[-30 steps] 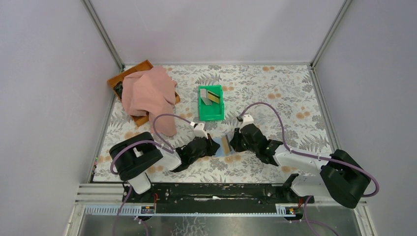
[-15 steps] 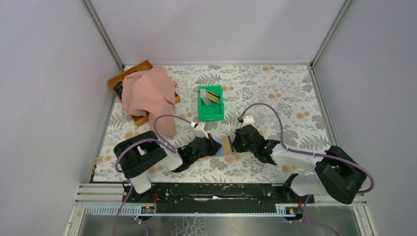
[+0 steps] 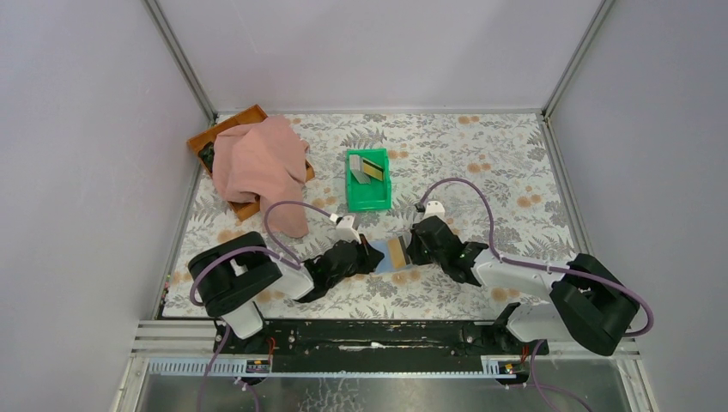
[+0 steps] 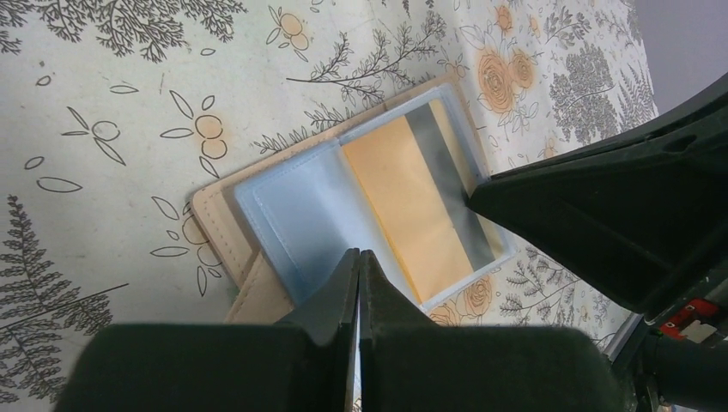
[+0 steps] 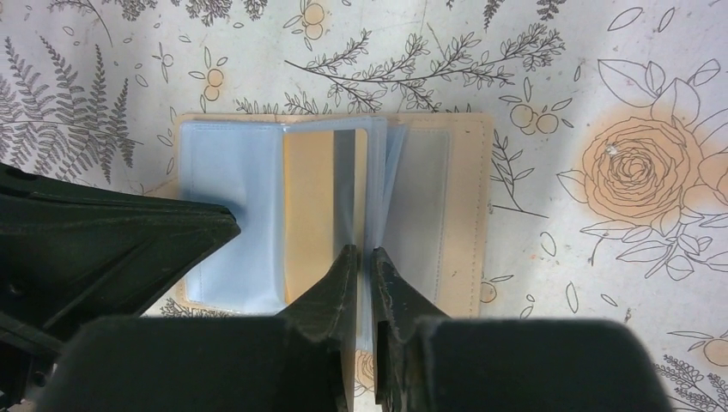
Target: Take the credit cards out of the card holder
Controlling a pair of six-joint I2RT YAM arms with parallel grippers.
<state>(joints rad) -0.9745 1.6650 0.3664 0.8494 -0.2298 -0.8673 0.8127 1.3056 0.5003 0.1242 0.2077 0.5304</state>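
The card holder [image 3: 384, 260] lies open on the table between my two grippers, tan outside [image 5: 470, 197], pale blue sleeves inside [image 4: 300, 215]. A yellow credit card with a dark stripe [image 5: 309, 202] sits in a sleeve; it also shows in the left wrist view [image 4: 399, 197] and the top view [image 3: 396, 251]. My left gripper [image 4: 359, 254] is shut, its tip resting on the left blue sleeve. My right gripper [image 5: 360, 251] is closed to a thin gap over the near edge of the yellow card's leaf. Both also show from above, left gripper [image 3: 369, 252] and right gripper [image 3: 412, 249].
A green plastic bin [image 3: 379, 202] stands behind the holder with a grey card [image 3: 358, 170] and a yellow card [image 3: 373, 168] in it. A pink cloth [image 3: 257, 159] drapes over a wooden tray [image 3: 215, 136] at the back left. The floral tablecloth has walls on three sides.
My right gripper has moved slightly right and down. The leaf with the yellow card, raised before, now lies flatter. The left gripper has barely moved.
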